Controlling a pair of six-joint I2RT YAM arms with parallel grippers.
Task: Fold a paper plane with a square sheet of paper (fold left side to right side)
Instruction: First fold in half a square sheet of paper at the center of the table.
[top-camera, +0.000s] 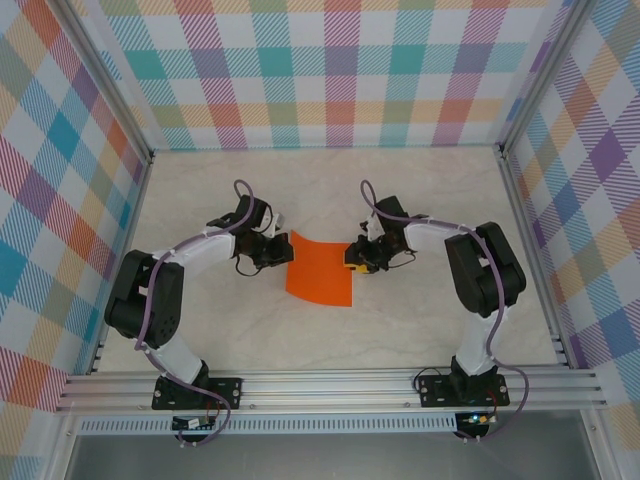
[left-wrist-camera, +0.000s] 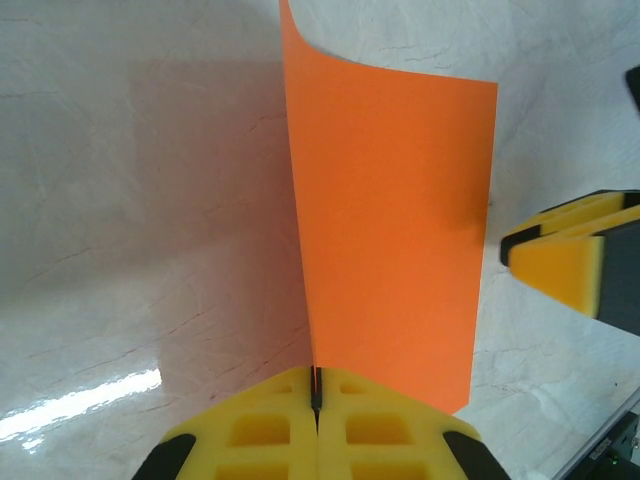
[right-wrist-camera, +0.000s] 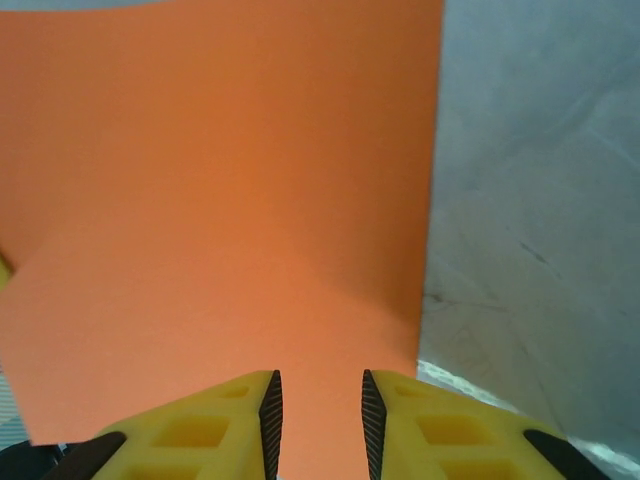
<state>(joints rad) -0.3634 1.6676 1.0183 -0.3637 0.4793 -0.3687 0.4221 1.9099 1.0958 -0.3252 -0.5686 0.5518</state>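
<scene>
Two grippers flank the orange sheet (top-camera: 320, 270) on the table (top-camera: 250, 335): the left gripper (left-wrist-camera: 316, 395) clamps its lifted left edge, the right gripper (right-wrist-camera: 317, 415) has its jaws narrowly apart around the right edge, and such light, floppy paper seems best held at its edges.

The left arm (top-camera: 175, 350) and right arm (top-camera: 475, 345) match. Each has white tube links between bulky black joint housings and stands on a black base plate (top-camera: 195, 392). A thin purple cable (top-camera: 237, 185) loops along each. The jaws are bright yellow plastic with rectangular pockets and black outer corners. On the right gripper (right-wrist-camera: 318, 400), black ribbed strips line their inner faces.
</scene>
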